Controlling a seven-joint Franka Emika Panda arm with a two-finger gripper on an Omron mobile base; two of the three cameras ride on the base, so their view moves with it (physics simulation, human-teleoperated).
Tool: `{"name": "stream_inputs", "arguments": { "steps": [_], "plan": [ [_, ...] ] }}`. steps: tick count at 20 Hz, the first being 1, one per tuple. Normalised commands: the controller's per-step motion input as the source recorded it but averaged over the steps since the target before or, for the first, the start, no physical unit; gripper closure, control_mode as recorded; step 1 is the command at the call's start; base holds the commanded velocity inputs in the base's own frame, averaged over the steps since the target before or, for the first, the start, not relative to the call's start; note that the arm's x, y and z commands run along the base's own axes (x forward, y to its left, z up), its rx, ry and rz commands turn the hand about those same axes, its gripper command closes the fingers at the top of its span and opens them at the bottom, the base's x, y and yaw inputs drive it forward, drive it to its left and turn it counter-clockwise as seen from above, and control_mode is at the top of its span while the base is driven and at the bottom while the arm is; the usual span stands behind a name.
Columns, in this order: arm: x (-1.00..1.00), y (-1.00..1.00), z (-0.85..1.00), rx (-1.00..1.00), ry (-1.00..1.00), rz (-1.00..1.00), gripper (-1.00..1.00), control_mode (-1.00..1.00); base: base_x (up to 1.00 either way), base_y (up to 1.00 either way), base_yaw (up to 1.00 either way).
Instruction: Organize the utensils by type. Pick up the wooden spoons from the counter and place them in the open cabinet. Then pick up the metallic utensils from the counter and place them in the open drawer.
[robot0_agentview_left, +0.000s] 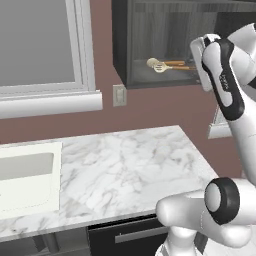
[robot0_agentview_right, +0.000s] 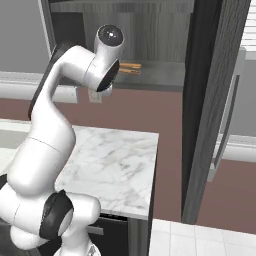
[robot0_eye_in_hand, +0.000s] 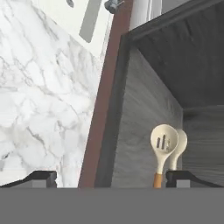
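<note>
Kitchen: marble counter (robot0_agentview_left: 130, 165), sink (robot0_agentview_left: 27, 180), dark wall cabinet (robot0_agentview_left: 150, 30).

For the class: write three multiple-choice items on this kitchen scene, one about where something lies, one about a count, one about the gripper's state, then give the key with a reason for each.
1. Where do the wooden spoons lie?
A. in the sink
B. on the shelf of the open cabinet
C. on the floor

2. How many spoons are in the cabinet?
A. two
B. four
C. none

3. How does the gripper stand?
A. shut on a spoon
B. shut and empty
C. open, holding nothing

Key: 1 B, the pale bowls and tan handles rest on the dark shelf above the counter. 2 A, the hand view shows two bowls, one slotted and one partly behind it. 3 C, the two dark fingertips stand far apart with nothing between them.
</note>
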Motion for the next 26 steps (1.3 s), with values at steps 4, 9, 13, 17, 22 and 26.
{"name": "stream_inputs", "arguments": {
  "steps": [4,9,13,17,22,26],
  "plan": [
    [-0.99,0.21,-0.17,0.05,0.00,-0.35,-1.00,-1.00,0.00,0.00,0.00],
    [-0.83,0.17,-0.24,0.13,0.14,-0.41,-1.00,-1.00,0.00,0.00,0.00],
    [-0.76,0.14,-0.36,0.20,0.18,-0.38,-1.00,-1.00,0.00,0.00,0.00],
    [-0.48,0.03,-0.52,0.24,0.14,-0.46,-1.00,-1.00,0.00,0.00,0.00],
    [-0.47,0.04,-0.59,0.23,0.02,-0.52,-1.00,-1.00,0.00,0.00,0.00],
    [-0.42,0.25,-0.59,0.23,0.00,-0.51,-1.00,-1.00,0.00,0.00,0.00]
  ]
}}
